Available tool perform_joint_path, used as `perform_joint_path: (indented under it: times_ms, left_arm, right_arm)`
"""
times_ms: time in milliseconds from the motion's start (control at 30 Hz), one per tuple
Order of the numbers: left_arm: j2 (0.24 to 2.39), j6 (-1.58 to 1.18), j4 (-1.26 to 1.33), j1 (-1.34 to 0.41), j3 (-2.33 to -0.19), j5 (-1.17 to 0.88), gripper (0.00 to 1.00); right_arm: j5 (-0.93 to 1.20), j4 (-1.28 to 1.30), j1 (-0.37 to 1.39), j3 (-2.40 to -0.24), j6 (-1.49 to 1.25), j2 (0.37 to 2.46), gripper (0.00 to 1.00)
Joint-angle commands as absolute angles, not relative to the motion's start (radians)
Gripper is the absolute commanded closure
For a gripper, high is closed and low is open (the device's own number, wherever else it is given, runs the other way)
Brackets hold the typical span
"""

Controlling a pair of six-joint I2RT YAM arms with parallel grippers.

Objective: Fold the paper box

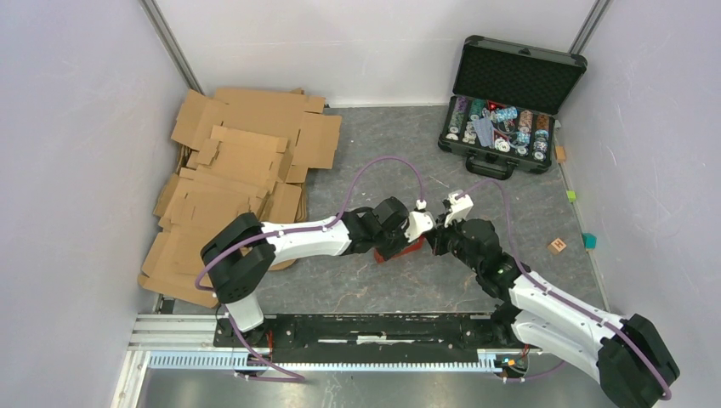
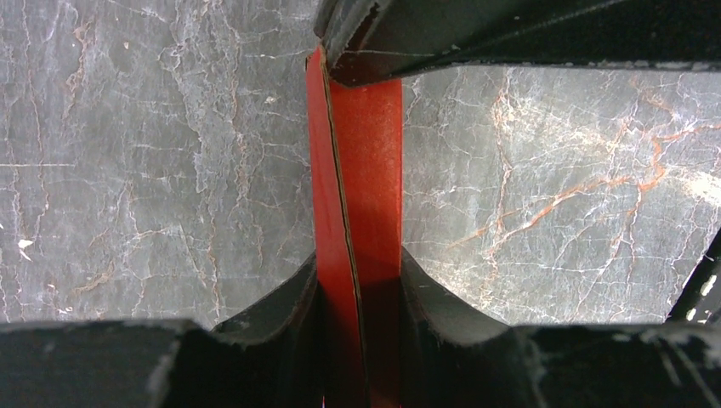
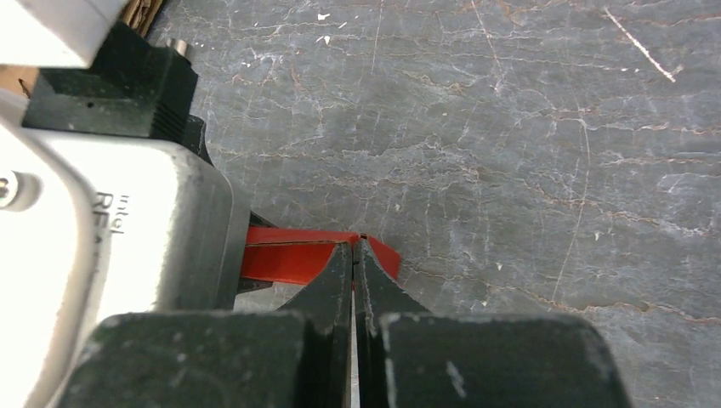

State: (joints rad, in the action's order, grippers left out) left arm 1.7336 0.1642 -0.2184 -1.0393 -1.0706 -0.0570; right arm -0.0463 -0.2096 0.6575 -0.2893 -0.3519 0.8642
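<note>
The left gripper (image 2: 359,287) is clamped on the bright red thin paperboard box (image 2: 367,161). In the left wrist view its two black fingers (image 2: 298,302) are pressed against either side of an upright folded portion of the paperboard. Two layers are seen standing edge-on between them, with a dark crease line running along their length. At the far end of that red strip, a black part is laid across its top edge.

The right gripper (image 3: 354,253) is brought fully together, with no space left between its fingers. Its tips are placed at the edge of the red paperboard. Whether any of the sheet is pinched between them cannot be told. Just to the left in the right wrist view, the white and grey housing of the left wrist (image 3: 110,229) is seen close by, and the red paperboard is partly hidden behind it.

From above, the two grippers are seen meeting near the middle of the grey marbled table (image 1: 383,127), and the red box is held low between them, near the surface. The two arms are stretched inward from their bases at the near edge.

A pile of flat brown corrugated cardboard sheets (image 1: 238,170) is spread over the far left of the table. An open black case of poker chips (image 1: 502,127) is set at the far right, well apart from the box. A small wooden block (image 1: 557,246) and a teal cube (image 1: 589,240) are found near the right wall.
</note>
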Motion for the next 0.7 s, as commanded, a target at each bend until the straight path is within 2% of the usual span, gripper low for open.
perform_joint_path:
  times_ms: [0,333,667]
  left_arm:
    - [1.788,0.201,-0.291,-1.069,-1.083,-0.094,0.65]
    - [1.792,0.175,-0.282,-1.039,-1.085,-0.170,0.66]
    - [1.806,0.180,-0.293,-1.038,-1.095,-0.161,0.67]
  right_arm:
    - [-0.089,-0.322,0.673,-0.274,-0.127,0.828,1.00]
    - [-0.043,-0.424,0.673,-0.190,-0.211,0.864,1.00]
    - [-0.080,-0.358,0.673,-0.263,-0.259,0.863,1.00]
